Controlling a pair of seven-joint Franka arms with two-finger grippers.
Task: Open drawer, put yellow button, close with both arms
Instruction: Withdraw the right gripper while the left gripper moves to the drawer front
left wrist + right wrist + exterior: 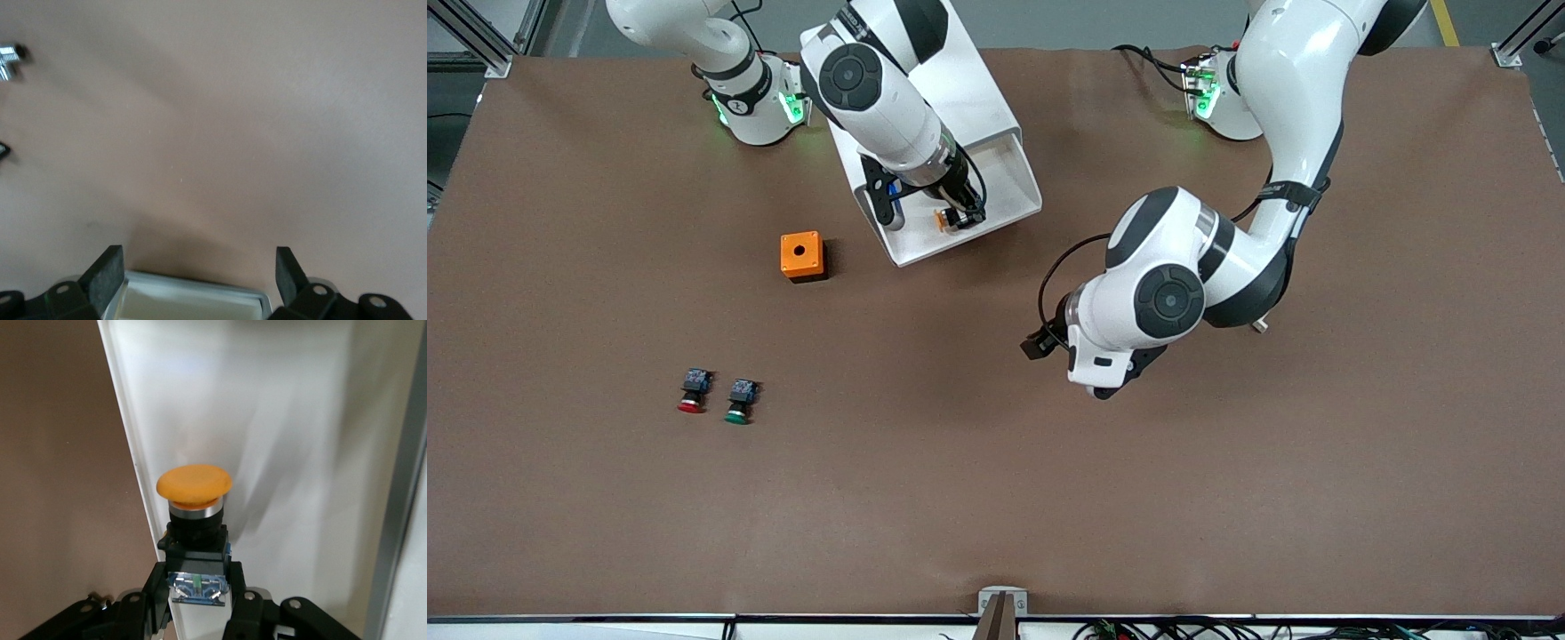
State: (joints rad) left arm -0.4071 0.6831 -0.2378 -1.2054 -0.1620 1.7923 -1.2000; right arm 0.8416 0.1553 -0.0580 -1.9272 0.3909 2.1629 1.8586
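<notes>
Hanging in right pincer: yellow button, over open drawer.

Robotics laboratory: two white arms bolted to a brown tabletop, aluminium framing at its corners, cables along its edge.

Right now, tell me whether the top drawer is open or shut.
Open. The drawer is pulled out of the cabinet, its white tray exposed, and the right hand holds the yellow button over it.
</notes>
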